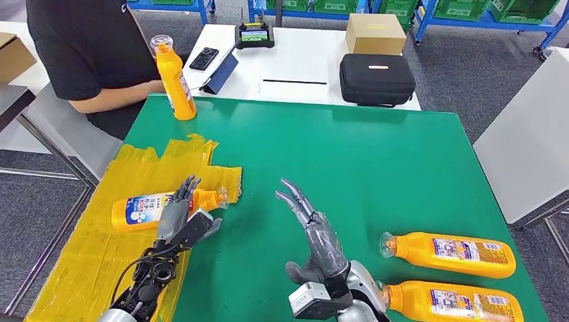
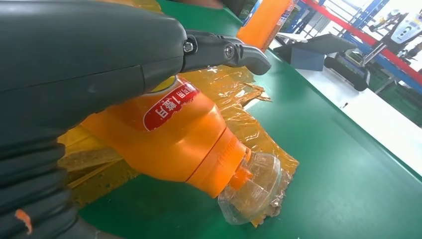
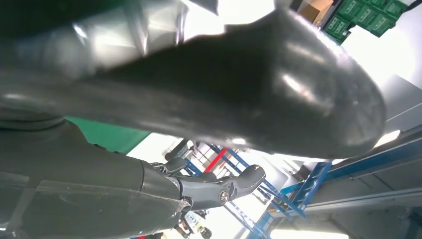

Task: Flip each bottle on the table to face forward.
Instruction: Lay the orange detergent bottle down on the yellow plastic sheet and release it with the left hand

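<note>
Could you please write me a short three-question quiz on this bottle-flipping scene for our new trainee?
1. True or false: the left robot hand is over the bottle on the yellow sheet.
2. How many orange bottles lie on their sides on the green table? A) two B) three C) four
3. Fill in: the upright bottle stands at the table's far edge in front of a seated ____.

Key
1. True: its fingers reach across that bottle; a grip cannot be confirmed.
2. B: one on the yellow sheet, two by the right robot hand, namely the farther bottle and the nearer bottle.
3. person
</note>
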Robot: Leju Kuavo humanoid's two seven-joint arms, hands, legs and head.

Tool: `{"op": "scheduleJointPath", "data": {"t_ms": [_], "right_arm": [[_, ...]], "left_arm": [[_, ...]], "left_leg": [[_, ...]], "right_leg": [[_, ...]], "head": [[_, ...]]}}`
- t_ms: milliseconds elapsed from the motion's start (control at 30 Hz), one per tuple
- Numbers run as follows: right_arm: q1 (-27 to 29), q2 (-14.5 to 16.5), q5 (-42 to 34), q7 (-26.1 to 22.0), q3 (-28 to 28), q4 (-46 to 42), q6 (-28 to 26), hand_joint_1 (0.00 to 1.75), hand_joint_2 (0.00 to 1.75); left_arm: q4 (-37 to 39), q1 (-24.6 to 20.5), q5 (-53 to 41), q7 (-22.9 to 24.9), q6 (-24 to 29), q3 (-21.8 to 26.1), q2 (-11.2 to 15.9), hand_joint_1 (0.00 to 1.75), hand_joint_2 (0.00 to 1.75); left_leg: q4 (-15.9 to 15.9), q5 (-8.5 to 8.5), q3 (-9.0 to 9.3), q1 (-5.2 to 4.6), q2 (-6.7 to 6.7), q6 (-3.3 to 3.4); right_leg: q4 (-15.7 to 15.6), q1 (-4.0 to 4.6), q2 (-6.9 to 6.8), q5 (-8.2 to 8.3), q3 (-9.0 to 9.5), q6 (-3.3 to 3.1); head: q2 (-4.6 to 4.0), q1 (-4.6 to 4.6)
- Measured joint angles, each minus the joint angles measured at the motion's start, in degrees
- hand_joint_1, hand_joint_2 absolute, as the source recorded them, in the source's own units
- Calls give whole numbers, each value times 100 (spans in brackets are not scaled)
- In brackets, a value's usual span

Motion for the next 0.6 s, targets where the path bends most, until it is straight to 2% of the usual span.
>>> {"op": "scheduleJointPath", "data": {"t_ms": [367, 533, 600], "right_arm": [[-27, 8, 0, -3, -27, 66, 0, 0, 0], [-43, 11, 15, -1, -38, 79, -8, 0, 0], [-38, 7, 85, 34, -69, 80, -51, 0, 87]], "left_arm": [[19, -6, 17, -17, -8, 1, -6, 0, 0], [19, -5, 260, -275, -207, 32, -8, 0, 0], [-1, 2, 558, -456, -393, 93, -8, 0, 0]], "left_leg": [[-1, -20, 38, 0, -1, -5], [-1, -25, 45, 0, -3, -6], [-1, -23, 52, 0, -4, -7]], "right_leg": [[0, 0, 0, -21, 38, 3], [0, 0, -1, -28, 44, 7], [0, 0, -2, -29, 45, 8]], "head": [[0, 1], [0, -1], [0, -1]]}}
